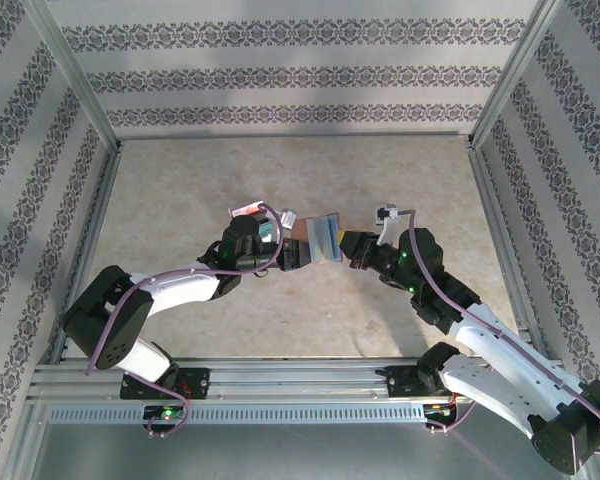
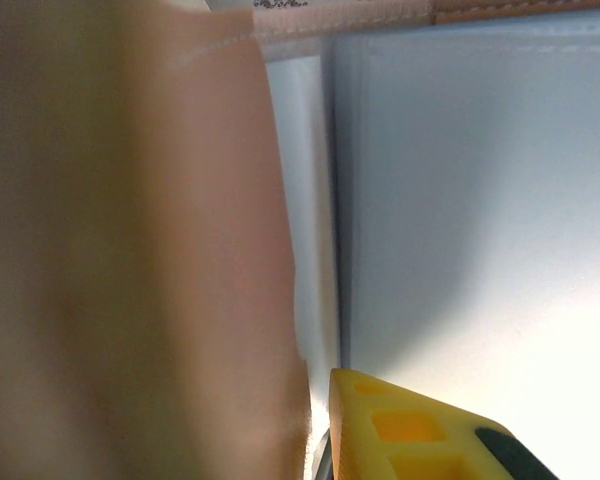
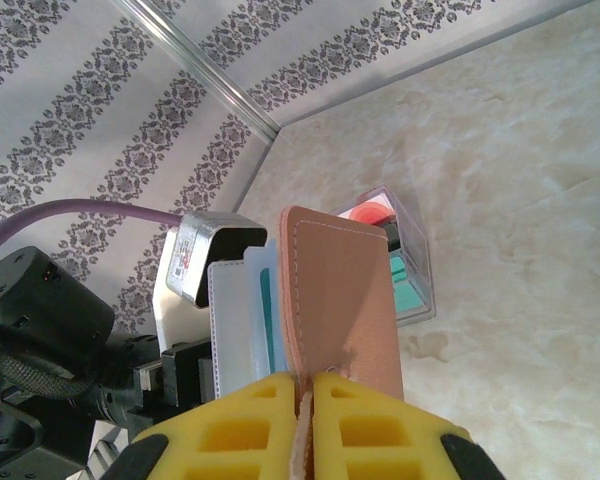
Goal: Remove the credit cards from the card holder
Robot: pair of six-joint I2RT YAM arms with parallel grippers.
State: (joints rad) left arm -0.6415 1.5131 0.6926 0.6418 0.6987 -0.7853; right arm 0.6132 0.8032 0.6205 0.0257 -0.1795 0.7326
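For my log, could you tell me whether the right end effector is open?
No, the right end effector is shut, its yellow fingers pinching the card holder.

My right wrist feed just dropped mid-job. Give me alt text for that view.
The right gripper, yellow-fingered, is shut on the near edge of the brown card holder, its grey-blue inner panel spread to the left. Behind it, red and teal items lie in a clear plastic case on the beige table near the patterned wall.
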